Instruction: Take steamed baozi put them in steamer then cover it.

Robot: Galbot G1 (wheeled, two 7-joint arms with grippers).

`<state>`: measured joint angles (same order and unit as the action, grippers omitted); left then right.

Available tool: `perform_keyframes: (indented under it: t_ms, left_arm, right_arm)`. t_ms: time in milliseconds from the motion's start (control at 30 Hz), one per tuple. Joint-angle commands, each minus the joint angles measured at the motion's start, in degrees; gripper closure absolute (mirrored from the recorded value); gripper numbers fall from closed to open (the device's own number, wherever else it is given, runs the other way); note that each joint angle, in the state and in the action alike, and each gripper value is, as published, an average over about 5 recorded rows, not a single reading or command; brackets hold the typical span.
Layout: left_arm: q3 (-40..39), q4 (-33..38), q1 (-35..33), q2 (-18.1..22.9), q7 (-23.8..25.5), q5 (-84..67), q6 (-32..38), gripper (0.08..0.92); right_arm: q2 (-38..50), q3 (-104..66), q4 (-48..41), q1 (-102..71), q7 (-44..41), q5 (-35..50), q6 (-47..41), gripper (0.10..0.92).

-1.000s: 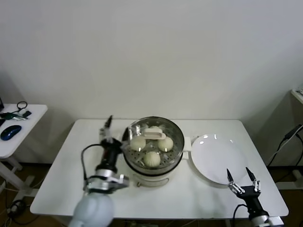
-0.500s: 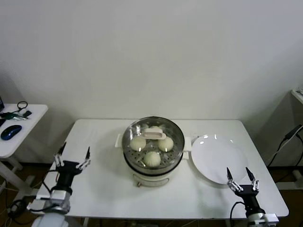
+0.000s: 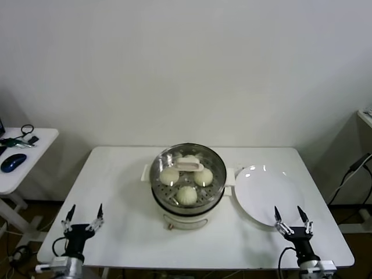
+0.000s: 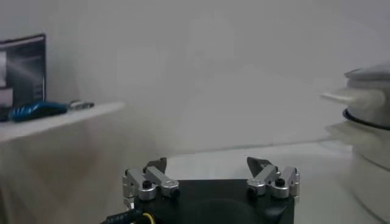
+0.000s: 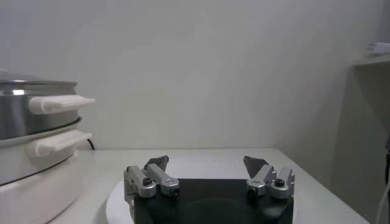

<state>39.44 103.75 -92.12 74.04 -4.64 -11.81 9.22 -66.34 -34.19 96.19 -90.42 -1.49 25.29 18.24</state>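
Note:
The steamer (image 3: 216,185) stands at the table's middle on its white pot base (image 3: 186,220). The clear glass cover (image 3: 165,160) with its cream handle (image 3: 190,165) sits on top of it. Through the glass I see the baozi (image 3: 186,195) inside the basket. My left gripper (image 3: 83,218) is open and empty at the table's front left corner, far from the steamer. My right gripper (image 3: 289,217) is open and empty at the front right, by the plate's near edge. The steamer's side shows in the left wrist view (image 4: 368,122) and the right wrist view (image 5: 27,115).
A flat white round plate (image 3: 268,194) lies right of the steamer, empty. A small side table (image 3: 23,157) with a blue mouse (image 3: 13,162) stands to the far left. Another shelf edge (image 3: 365,116) shows at the far right.
My left arm has drawn back from beside the steamer to the table's front left corner and lowered. The right gripper has shifted slightly. The cover stays on the steamer.

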Motion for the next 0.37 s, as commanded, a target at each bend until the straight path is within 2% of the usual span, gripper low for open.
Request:
perform_keyframes:
  t_ms: [33, 367]
  left_arm:
    - [1.13, -4.03, -1.2, 1.02, 0.6, -5.68, 2.96, 0.177]
    - [0.54, -3.14, -1.82, 1.7, 0.88, -4.78, 3.14, 0.177]
  right_arm:
    - [-0.08, 0.34, -0.25, 0.12, 0.14, 0.06, -0.09, 0.203]
    - [0.32, 0.36, 0.05, -0.36, 0.05, 0.37, 0.47, 0.203]
